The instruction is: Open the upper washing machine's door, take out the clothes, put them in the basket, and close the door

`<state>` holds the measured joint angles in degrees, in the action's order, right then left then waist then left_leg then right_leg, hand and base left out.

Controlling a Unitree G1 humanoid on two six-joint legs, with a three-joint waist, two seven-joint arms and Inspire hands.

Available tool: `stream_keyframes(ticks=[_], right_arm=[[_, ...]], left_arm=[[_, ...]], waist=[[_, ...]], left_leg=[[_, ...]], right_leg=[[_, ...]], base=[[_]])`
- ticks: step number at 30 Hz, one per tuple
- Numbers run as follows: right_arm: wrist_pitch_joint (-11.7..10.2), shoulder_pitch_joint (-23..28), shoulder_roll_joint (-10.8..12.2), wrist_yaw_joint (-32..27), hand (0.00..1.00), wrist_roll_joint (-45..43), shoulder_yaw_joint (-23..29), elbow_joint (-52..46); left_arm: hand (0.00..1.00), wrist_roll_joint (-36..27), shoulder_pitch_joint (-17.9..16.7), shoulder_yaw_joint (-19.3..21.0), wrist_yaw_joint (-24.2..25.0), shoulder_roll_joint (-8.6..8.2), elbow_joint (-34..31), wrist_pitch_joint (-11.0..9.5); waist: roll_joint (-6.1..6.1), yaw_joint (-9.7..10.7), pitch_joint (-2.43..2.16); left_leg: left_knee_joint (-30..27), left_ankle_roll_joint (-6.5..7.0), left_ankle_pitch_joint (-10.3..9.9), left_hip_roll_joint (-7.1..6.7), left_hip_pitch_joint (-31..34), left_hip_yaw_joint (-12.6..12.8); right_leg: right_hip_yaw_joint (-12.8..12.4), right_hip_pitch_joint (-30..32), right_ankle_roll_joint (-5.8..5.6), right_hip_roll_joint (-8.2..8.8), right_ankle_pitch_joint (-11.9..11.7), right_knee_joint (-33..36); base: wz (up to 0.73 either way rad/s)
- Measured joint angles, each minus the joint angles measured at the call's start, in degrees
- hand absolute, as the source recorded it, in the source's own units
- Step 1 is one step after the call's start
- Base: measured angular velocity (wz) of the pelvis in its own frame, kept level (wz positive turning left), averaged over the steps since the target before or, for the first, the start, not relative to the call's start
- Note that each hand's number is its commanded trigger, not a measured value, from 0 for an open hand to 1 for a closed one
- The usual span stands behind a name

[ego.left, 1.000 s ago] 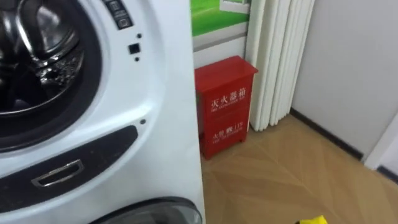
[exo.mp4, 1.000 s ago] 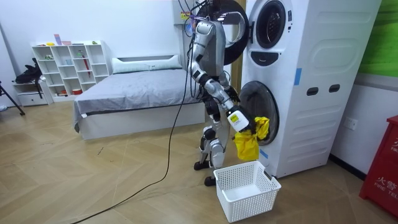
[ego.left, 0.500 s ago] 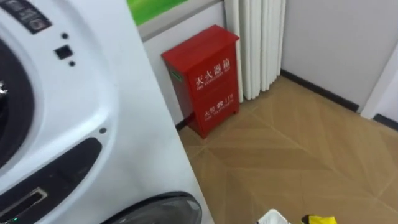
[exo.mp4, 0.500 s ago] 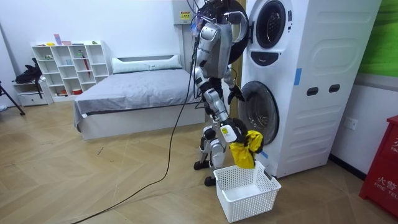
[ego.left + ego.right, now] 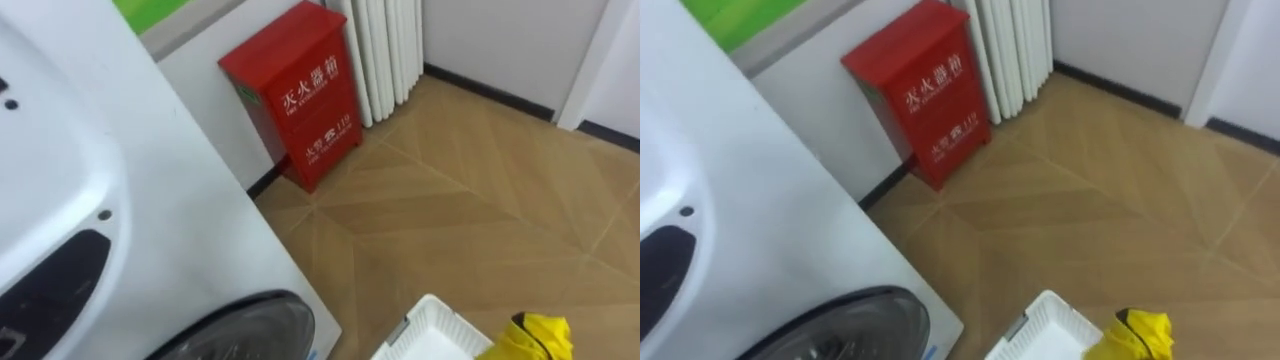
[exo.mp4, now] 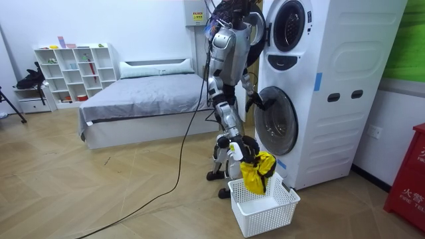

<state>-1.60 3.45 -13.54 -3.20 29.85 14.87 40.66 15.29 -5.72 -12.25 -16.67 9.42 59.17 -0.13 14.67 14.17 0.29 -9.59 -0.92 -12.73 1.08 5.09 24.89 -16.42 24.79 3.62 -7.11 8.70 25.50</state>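
Room view: the robot stands facing the stacked washing machine. Its right hand grips a yellow garment, which hangs just over the white laundry basket on the floor. The left hand is by the lower door; its fingers are fully open. A red fire cabinet stands beyond the machine, on the right.

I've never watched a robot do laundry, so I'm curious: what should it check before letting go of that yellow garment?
1. Firm hold: the right hand grips the yellow garment: ok.
2. Garment hangs over the white basket, with its lower end within the rim: ok.
3. Basket stands upright on the floor beside the washing machine: ok.
4. The left hand, up by the lower door, is free of the garment: ok.
5. More clothes left in the drum: cannot tell.
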Motion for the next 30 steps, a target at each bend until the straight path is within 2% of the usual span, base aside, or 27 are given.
stream_keyframes(ticks=[4, 6, 8, 13, 18, 19, 20, 24, 27, 30], right_arm=[[-0.4, -2.3, -0.7, -0.6, 1.00, -0.2, 0.0, 3.9], [-0.5, -2.5, -0.9, -0.8, 1.00, -0.2, -0.2, 4.1], [-0.5, -2.9, -1.0, -0.9, 1.00, -0.1, -0.2, 4.1], [-0.6, -3.4, -0.9, -0.8, 1.00, 0.3, -1.1, 4.1], [-0.6, -3.8, -0.7, 0.4, 1.00, 1.2, -3.1, 4.2], [-0.9, -3.9, -0.7, 0.4, 0.69, 1.2, -3.7, 4.4], [-1.1, -4.0, -0.5, 0.5, 0.00, 1.2, -4.3, 4.8], [-1.6, -4.6, 0.7, 1.6, 0.00, 1.2, -4.8, 8.0], [-1.5, -4.6, 2.0, 1.7, 0.00, 1.3, -5.0, 8.7], [-1.5, -4.6, 2.2, 2.1, 0.00, 3.0, -5.3, 10.3]], left_arm=[[0.00, -0.1, 0.3, -1.0, 0.0, -0.07, 0.4, -0.4], [0.00, -0.3, 0.5, -1.7, -0.1, -0.12, 0.7, -0.6], [0.00, -2.4, 0.5, -2.7, -0.2, -0.25, 0.7, -0.8], [0.00, -4.5, 0.6, -3.7, -0.2, -1.34, 1.2, -1.3], [0.00, -4.6, 0.6, -3.7, -0.1, -1.58, 1.6, -1.5], [0.00, -4.6, 0.7, -3.7, -0.1, -1.65, 2.3, -1.5], [0.00, -4.6, 0.9, -3.7, -0.1, -1.71, 2.7, -1.6], [0.00, -4.6, 0.9, -3.7, 0.0, -1.85, 2.7, -2.1], [0.00, -4.5, 0.9, -3.8, 0.0, -1.88, 2.8, -2.4], [0.00, -4.5, 0.8, -3.9, 0.0, -1.90, 2.7, -2.4]], waist=[[0.02, 0.0, 0.02], [-0.46, -0.1, 0.38], [-0.61, -0.2, 0.48], [-0.69, -0.3, 0.48], [-0.76, -0.3, 0.45], [-0.80, -0.3, 0.45], [-0.83, -0.3, 0.46], [-1.28, -0.3, 0.45], [-1.68, -0.3, 0.41], [-2.17, -0.4, 0.16]], left_leg=[[-0.1, 0.09, 0.1, -0.05, 0.1, 0.0], [-0.1, 0.14, 0.1, -0.07, 0.2, -0.1], [-0.1, 0.14, 0.1, -0.28, 0.3, -0.2], [-0.3, 0.46, 0.3, -0.65, 0.9, -0.6], [-1.2, 0.47, 0.3, -0.64, 1.5, -0.7], [-1.2, 0.47, 0.3, -0.64, 1.5, -0.7], [-1.2, 0.47, 0.3, -0.64, 1.4, -0.7], [-1.2, 0.47, 0.3, -0.59, 1.4, -0.9], [-1.2, 0.49, 0.3, -0.70, 1.3, -2.2], [-1.1, 0.86, 0.5, -0.74, 1.2, -3.2]], right_leg=[[0.1, 0.4, 0.04, -0.02, 0.1, 0.6], [0.2, 0.4, 0.08, 0.00, 0.2, 0.8], [0.3, 0.9, 0.03, 0.20, 0.6, 1.5], [0.9, 1.5, -0.03, 0.77, 0.9, 2.2], [1.6, 1.3, -0.08, 1.32, 0.9, 2.2], [1.9, 1.3, -0.04, 1.48, 0.9, 2.2], [2.2, 1.2, -0.02, 1.58, 0.9, 2.2], [2.8, 0.8, 0.00, 1.88, 0.9, 2.1], [3.7, 0.4, -0.03, 2.33, 1.0, 1.7], [5.3, -0.6, -0.16, 3.05, 1.0, 0.7]], base=[[0.02], [0.04], [0.04], [0.11], [0.09], [0.07], [0.07], [0.12], [0.15], [0.26]])
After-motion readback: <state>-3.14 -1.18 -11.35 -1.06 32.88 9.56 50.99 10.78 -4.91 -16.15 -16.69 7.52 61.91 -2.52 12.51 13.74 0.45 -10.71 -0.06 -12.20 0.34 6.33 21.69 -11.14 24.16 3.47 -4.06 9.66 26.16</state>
